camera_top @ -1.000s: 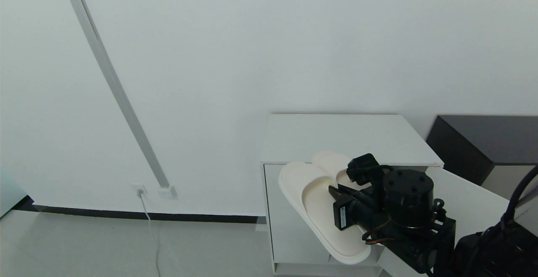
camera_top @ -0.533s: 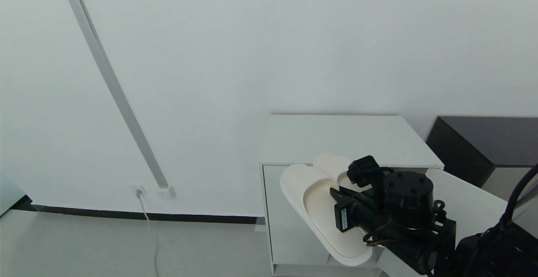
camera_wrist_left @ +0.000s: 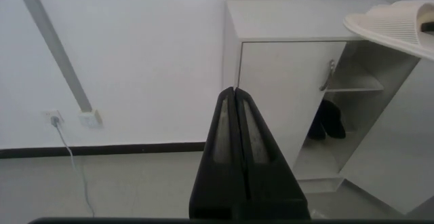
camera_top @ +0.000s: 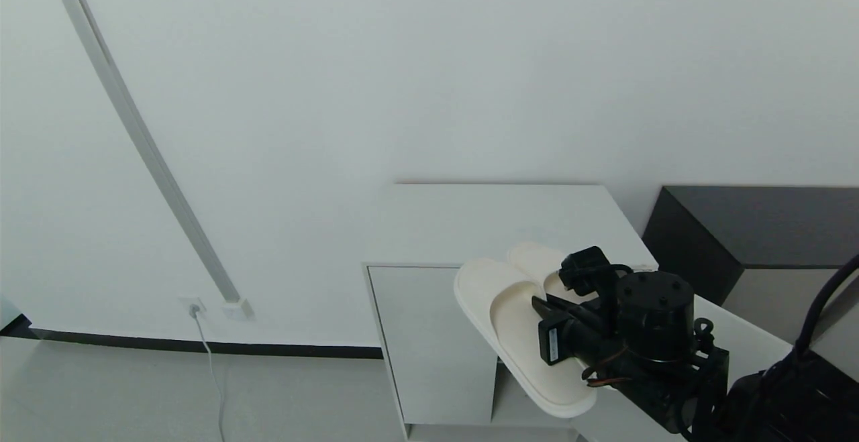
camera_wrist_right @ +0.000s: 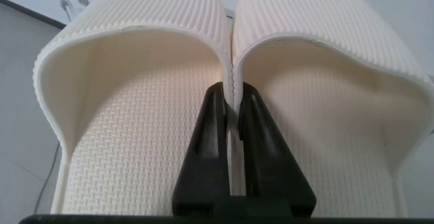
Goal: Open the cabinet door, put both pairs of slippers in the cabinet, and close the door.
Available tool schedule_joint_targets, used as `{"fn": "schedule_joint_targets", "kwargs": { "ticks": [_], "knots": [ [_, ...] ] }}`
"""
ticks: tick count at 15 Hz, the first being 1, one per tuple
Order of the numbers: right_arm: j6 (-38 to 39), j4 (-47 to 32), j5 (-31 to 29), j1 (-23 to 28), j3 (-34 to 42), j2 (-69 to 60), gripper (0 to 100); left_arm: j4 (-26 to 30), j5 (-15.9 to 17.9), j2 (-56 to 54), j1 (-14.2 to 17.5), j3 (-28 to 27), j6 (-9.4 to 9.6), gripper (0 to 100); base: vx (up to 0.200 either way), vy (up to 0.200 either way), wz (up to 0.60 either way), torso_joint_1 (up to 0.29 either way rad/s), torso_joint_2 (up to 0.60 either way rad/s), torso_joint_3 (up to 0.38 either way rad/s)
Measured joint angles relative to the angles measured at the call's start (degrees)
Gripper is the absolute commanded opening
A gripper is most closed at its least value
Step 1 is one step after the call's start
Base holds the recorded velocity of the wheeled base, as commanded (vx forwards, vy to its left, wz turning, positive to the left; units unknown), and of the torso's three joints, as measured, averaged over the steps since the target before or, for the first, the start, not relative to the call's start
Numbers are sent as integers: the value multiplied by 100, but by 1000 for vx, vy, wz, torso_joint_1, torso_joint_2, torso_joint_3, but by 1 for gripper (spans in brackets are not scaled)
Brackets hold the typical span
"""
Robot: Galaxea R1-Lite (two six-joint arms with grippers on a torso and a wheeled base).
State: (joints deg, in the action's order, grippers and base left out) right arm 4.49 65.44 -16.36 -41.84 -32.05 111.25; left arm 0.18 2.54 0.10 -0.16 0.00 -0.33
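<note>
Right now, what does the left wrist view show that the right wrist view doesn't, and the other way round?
Left wrist view: the open cabinet, its shelf, something dark below it, and the shut, empty left claw. Right wrist view: the right claw pinching the inner edges of the white slippers. Shared: those slippers, from farther off in the left wrist view.
</note>
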Motion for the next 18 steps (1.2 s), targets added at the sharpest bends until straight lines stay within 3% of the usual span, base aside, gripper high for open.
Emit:
{"fn": "schedule_joint_targets", "kwargs": {
  "ticks": [5, 15, 18],
  "knots": [
    [-9, 266, 0, 11, 101, 0, 0, 0, 2, 0, -2, 0, 1, 0, 0, -200, 0, 6, 1, 2],
    [-20, 452, 18, -17, 408, -179, 0, 0, 0, 0, -5, 0, 26, 0, 0, 0, 0, 0, 0, 0],
    [-11, 495, 22, -2, 451, -194, 0, 0, 2, 0, 0, 0, 26, 0, 0, 0, 0, -134, 273, 145]
  ]
}}
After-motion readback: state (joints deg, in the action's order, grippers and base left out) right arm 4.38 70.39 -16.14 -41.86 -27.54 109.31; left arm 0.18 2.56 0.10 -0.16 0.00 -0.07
